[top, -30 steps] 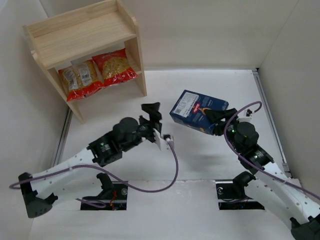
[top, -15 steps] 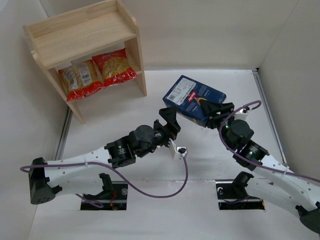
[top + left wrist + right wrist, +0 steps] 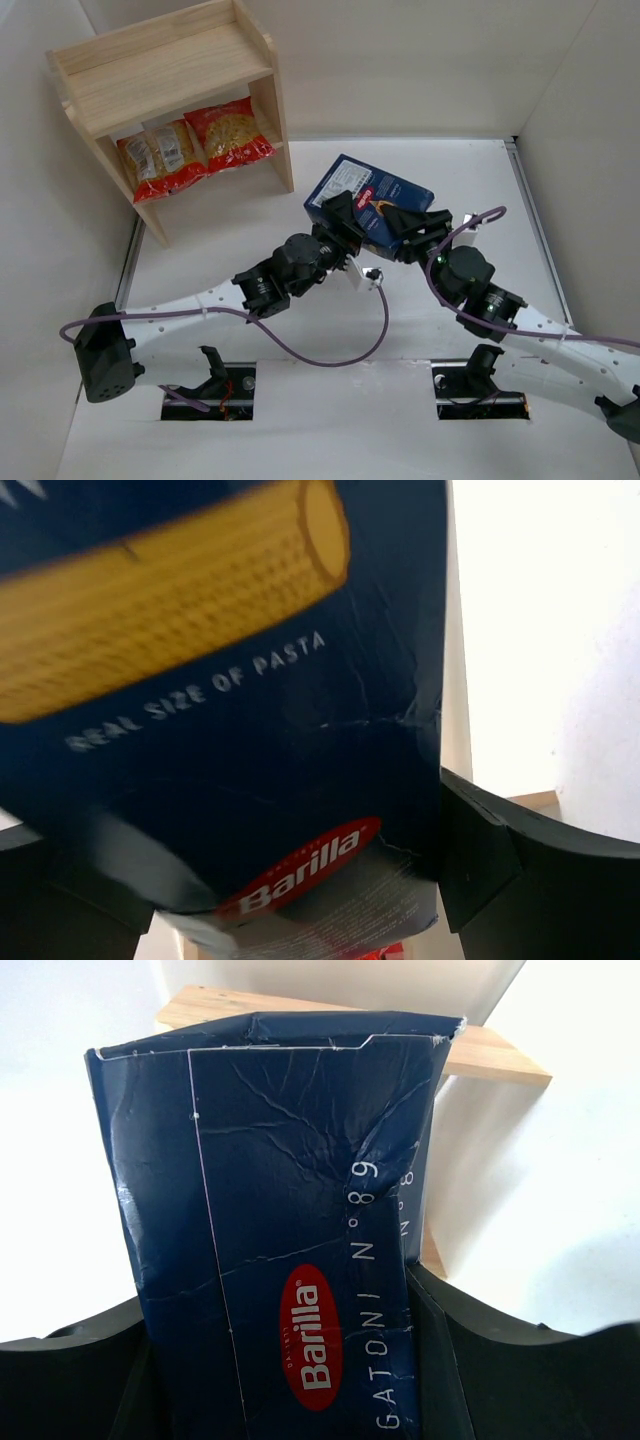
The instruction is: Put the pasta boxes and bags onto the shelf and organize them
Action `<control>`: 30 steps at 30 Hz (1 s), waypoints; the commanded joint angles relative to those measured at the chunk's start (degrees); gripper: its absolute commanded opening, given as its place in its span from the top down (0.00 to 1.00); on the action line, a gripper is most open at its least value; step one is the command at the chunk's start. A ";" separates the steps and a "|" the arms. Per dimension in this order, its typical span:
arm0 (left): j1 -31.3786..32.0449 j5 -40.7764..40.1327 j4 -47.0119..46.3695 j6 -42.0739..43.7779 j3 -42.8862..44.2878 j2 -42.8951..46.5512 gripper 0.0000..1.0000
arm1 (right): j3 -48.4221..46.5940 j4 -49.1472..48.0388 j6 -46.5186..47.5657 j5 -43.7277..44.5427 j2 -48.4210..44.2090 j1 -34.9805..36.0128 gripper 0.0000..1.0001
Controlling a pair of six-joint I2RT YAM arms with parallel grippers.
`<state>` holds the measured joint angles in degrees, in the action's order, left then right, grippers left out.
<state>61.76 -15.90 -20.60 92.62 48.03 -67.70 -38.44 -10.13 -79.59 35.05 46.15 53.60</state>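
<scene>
The dark blue pasta box (image 3: 362,203) hangs in the air over the middle of the table, between both arms. My right gripper (image 3: 411,226) is shut on its right end; in the right wrist view the box (image 3: 280,1180) stands between the black fingers (image 3: 500,1360). My left gripper (image 3: 339,221) is starting to close around its left part; in the left wrist view the box (image 3: 250,730) fills the gap, a finger on either side of it. The wooden shelf (image 3: 160,70) stands at the far left. Two pasta bags (image 3: 160,160) (image 3: 232,133) lie on its lower tier.
White walls enclose the table on the left, back and right. A purple cable (image 3: 380,320) hangs off my left arm, another (image 3: 470,225) loops by my right wrist. The shelf's top tier (image 3: 490,1055) shows behind the box in the right wrist view.
My right gripper has carried the box left and towards the shelf. My left arm has swung right, and its fingers have come around the box.
</scene>
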 commanded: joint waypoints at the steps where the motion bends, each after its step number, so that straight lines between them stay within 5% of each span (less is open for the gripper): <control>1: -0.81 -0.80 -5.15 0.98 0.93 0.99 0.09 | -5.51 -16.06 -4.25 1.34 -1.77 1.02 0.98; 7: -0.81 0.52 -5.33 3.00 -0.74 1.61 0.43 | -4.98 -19.05 -7.94 -1.99 1.22 1.11 0.98; 13: -0.54 0.35 -5.50 3.71 -1.80 3.19 0.66 | -4.63 -19.31 -8.30 -2.88 2.01 1.20 0.95; 16: -0.89 0.17 -5.50 3.89 -1.98 4.33 0.78 | -4.46 -18.70 -7.42 -3.93 1.58 1.02 0.75; 19: -2.21 -0.01 -5.42 3.10 -1.27 4.86 0.92 | -4.02 -18.35 -5.40 -4.28 1.14 0.67 0.31; 22: -2.83 -0.44 -6.20 2.48 -1.36 5.21 0.97 | -4.01 -17.21 -4.78 -5.42 1.13 -0.30 0.02; 30: -3.97 -0.89 -9.81 2.56 -1.10 6.00 0.99 | -5.69 -9.57 -1.37 -7.54 0.53 -2.58 0.00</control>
<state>58.85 -16.32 -22.13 93.91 46.09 -64.95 -39.68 -15.88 -82.61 28.69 49.15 51.68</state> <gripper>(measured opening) 0.598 0.999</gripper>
